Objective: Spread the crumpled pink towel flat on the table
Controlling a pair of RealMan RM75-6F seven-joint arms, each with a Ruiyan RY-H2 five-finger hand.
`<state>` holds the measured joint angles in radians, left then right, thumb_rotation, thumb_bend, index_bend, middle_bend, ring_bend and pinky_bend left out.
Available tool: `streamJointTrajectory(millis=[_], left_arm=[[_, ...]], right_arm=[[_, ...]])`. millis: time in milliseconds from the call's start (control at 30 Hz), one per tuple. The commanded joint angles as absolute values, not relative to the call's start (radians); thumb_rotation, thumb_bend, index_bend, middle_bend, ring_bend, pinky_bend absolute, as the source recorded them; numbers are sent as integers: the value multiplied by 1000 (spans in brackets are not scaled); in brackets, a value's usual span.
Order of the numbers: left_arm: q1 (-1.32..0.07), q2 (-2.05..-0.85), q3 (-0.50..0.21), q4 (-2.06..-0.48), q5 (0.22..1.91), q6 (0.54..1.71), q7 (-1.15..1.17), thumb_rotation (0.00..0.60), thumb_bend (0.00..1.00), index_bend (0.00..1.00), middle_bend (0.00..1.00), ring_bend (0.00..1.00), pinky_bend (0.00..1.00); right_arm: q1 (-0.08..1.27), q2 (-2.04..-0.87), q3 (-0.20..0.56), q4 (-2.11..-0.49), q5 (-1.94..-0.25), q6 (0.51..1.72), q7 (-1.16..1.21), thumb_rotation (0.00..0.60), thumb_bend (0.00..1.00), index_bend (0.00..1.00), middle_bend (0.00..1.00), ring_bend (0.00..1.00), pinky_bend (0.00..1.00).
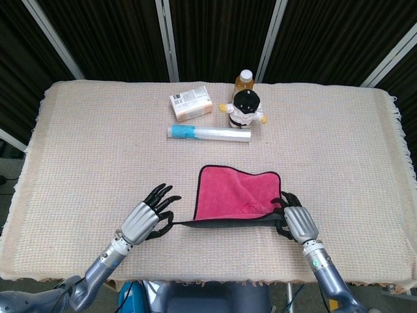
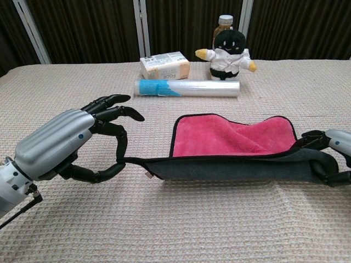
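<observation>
- Towel [image 1: 236, 193] lies near-centre on the table [image 1: 85, 143], pink side up; its far part rests flat, its near edge is raised and stretched taut, dark underside showing in the chest view.
- Left hand [image 1: 147, 218] pinches the near-left corner between thumb and one finger, other fingers spread.
- Right hand [image 1: 294, 222] grips the near-right corner, fingers curled around it.
- Key relation: the held edge runs left-right between the hands, near side of the flat part.
- Judgement: draw nearward, lower, then release.
</observation>
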<state>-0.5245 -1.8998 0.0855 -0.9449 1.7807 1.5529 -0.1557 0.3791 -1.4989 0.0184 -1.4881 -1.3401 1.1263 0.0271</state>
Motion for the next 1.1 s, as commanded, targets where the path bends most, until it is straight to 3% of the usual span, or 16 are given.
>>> streamJointTrajectory(millis=[33, 900, 1100], left_arm=[[-522, -1899, 88, -947, 1788, 1559, -160, 600, 491, 590, 189, 0, 0], [-473, -1859, 135, -981, 1857, 1617, -157, 600, 491, 588, 189, 0, 0], [-469, -1862, 138, -976, 1859, 1603, -151, 600, 468, 542, 166, 0, 0]], right_arm=[[374, -1495, 16, -1496, -1348, 1132, 24, 600, 713, 643, 254, 0, 11], [312, -1501, -31, -1530, -1412, 1173, 3, 600, 713, 640, 254, 0, 11], [310, -1494, -39, -1529, -1411, 1155, -17, 600, 714, 516, 237, 0, 7]])
